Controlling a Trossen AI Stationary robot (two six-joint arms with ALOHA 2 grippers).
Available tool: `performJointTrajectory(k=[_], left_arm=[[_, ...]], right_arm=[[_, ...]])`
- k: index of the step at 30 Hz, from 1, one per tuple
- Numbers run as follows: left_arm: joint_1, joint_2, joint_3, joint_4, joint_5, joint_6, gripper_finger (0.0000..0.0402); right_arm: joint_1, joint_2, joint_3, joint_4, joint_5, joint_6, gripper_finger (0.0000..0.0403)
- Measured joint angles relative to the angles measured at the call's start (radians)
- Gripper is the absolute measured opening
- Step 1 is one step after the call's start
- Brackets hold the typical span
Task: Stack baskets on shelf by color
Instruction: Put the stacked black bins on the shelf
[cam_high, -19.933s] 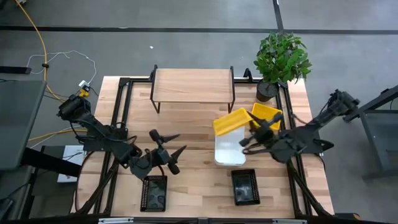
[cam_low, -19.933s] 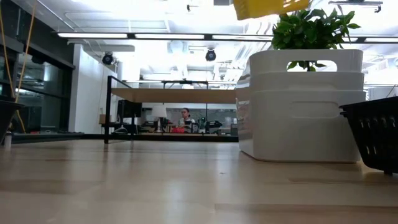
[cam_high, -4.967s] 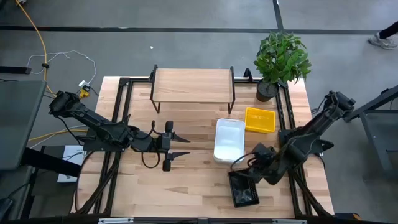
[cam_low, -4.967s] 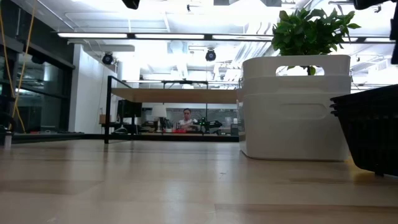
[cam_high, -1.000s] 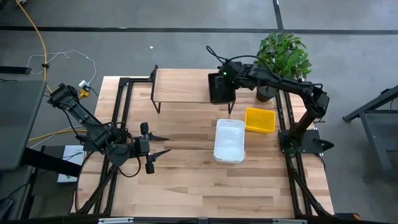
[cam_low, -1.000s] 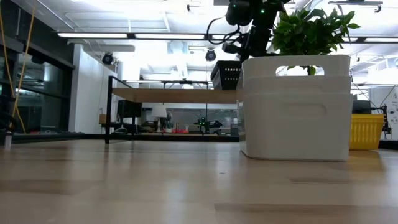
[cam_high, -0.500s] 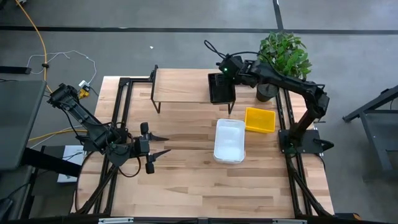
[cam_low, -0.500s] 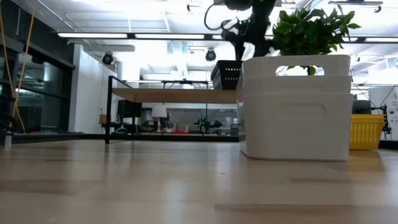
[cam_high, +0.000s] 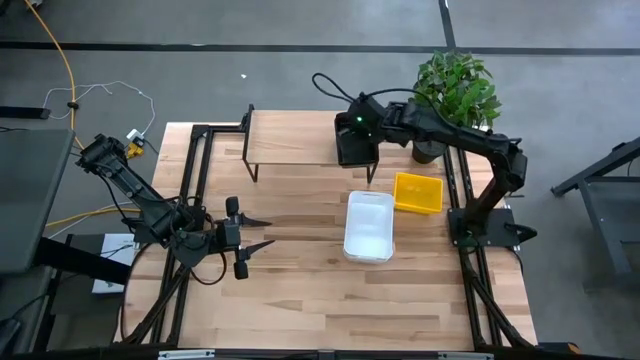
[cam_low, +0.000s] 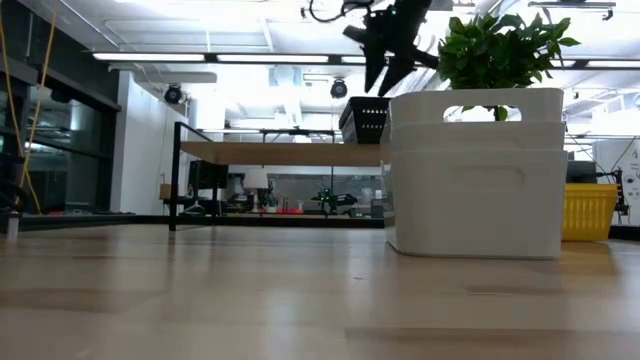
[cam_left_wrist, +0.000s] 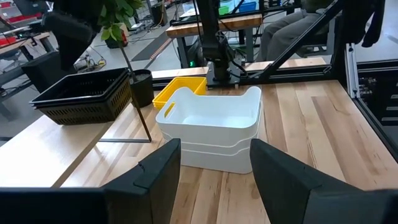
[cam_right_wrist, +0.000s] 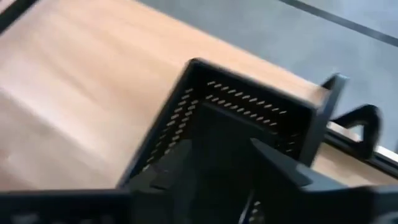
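Two stacked black baskets (cam_high: 356, 148) stand on the right end of the shelf (cam_high: 300, 138); the low view shows the black baskets (cam_low: 364, 121) on its top. My right gripper (cam_low: 382, 76) hangs just above them, open, fingers pointing down, touching nothing; its wrist view looks down into the black basket (cam_right_wrist: 249, 118). Stacked white baskets (cam_high: 368, 225) and a yellow basket (cam_high: 417, 192) rest on the table. My left gripper (cam_high: 250, 250) waits open at the table's left, high over the table.
A potted plant (cam_high: 452, 95) stands at the table's far right corner, beside the shelf's right end. Black frame rails (cam_high: 190, 170) run along the table's left and right sides. Bare tabletop (cam_high: 320, 300) lies in front of the white baskets.
My right gripper has let go of the black baskets on the shelf and tipped, its fingers now spread. The black baskets now stand on the shelf's right end.
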Motion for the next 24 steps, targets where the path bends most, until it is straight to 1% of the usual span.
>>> performJointTrajectory(k=[2, 4, 5, 6, 10, 15, 19, 24], left_arm=[[0.0, 0.0, 0.0, 0.0, 0.0, 0.0, 0.018], [0.0, 0.0, 0.0, 0.0, 0.0, 0.0, 0.018], [0.0, 0.0, 0.0, 0.0, 0.0, 0.0, 0.018], [0.0, 0.0, 0.0, 0.0, 0.0, 0.0, 0.018], [0.0, 0.0, 0.0, 0.001, 0.0, 0.0, 0.018], [0.0, 0.0, 0.0, 0.0, 0.0, 0.004, 0.018], [0.0, 0.0, 0.0, 0.001, 0.0, 0.006, 0.018], [0.0, 0.0, 0.0, 0.001, 0.0, 0.006, 0.018]], right_arm=[[-0.012, 0.014, 0.0, -0.002, 0.018, 0.009, 0.0096], [-0.023, 0.036, 0.0, -0.002, 0.021, 0.01, 0.004], [-0.029, 0.047, -0.001, -0.001, 0.021, 0.009, 0.0021], [-0.034, 0.06, -0.001, 0.001, 0.021, 0.003, 0.0012], [-0.058, 0.108, -0.002, 0.017, 0.009, 0.005, 0.0026], [-0.081, 0.14, -0.002, 0.035, 0.012, 0.003, 0.0003], [-0.087, 0.144, -0.002, 0.08, 0.028, 0.021, 0.0008], [-0.095, 0.144, -0.002, 0.092, 0.033, 0.073, 0.0002]])
